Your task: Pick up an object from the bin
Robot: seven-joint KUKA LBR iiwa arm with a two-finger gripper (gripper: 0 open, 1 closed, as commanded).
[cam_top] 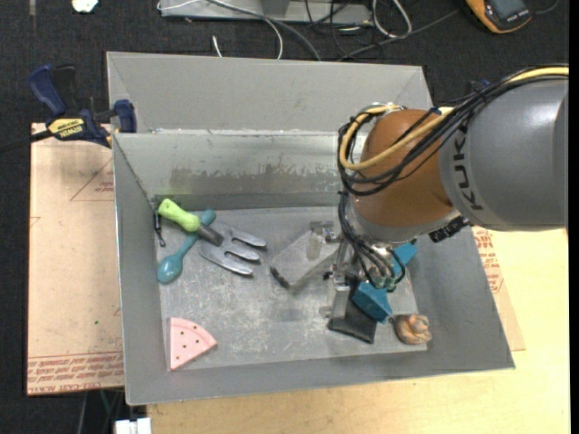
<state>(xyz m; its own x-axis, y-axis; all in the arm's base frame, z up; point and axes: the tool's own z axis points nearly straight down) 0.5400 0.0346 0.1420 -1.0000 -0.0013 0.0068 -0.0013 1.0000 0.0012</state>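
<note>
Grey metal bin (136, 269) on cardboard holds a pink wedge (188, 342) at 7 o'clock and a green-handled fork (194, 224) at 9. The tool (346, 287), wide or narrow I cannot tell, hangs over a black block (355, 324) at 5 o'clock. The block's long axis seems to run 10-to-4. The touching blue piece (373, 300) could be pinched along with it or knock it askew.

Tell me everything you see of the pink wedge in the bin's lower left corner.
The pink wedge looks like a toy slice, perhaps plastic, with small dark dots on top and one rounded side. It lies flat on the floor of the bin, near its lower left corner, touching no other thing.
</note>
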